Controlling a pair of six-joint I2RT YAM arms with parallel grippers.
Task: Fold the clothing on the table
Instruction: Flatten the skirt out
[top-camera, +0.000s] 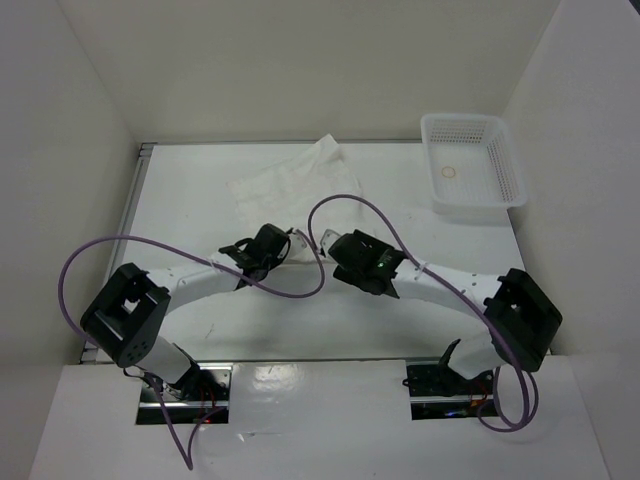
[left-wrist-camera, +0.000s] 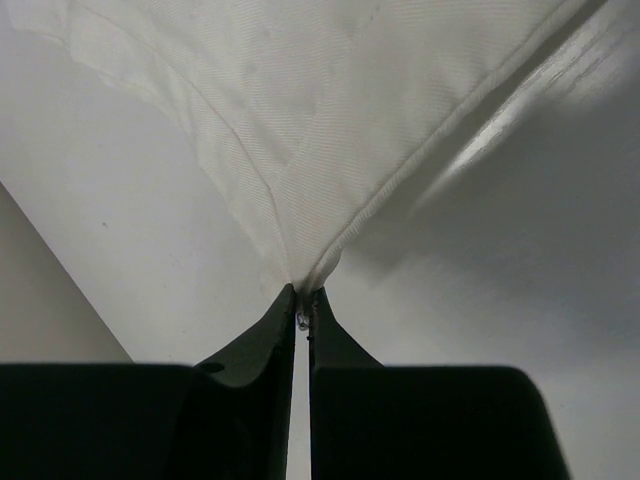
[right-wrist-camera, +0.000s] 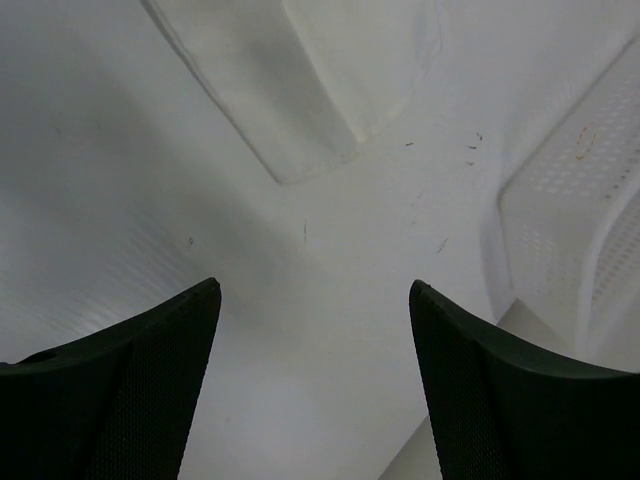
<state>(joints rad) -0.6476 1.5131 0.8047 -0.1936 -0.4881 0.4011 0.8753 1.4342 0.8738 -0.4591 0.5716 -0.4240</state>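
Overhead, the clothing (top-camera: 290, 180) lies far-centre on the bench (top-camera: 190, 210), left of the basket (top-camera: 475, 165). At the left wrist, your left tool (left-wrist-camera: 302, 298) is clamped on one corner; lift it gently and taut. At the right wrist, your right tool (right-wrist-camera: 315, 290) hangs wide and empty; take a neighbouring corner.

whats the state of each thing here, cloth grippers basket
clothing: wrinkled, lying on the table, one corner pinched
left gripper: jaws shut on the clothing's corner
right gripper: jaws open, empty, over bare table
basket: upright at the table's far right corner, no clothing in it
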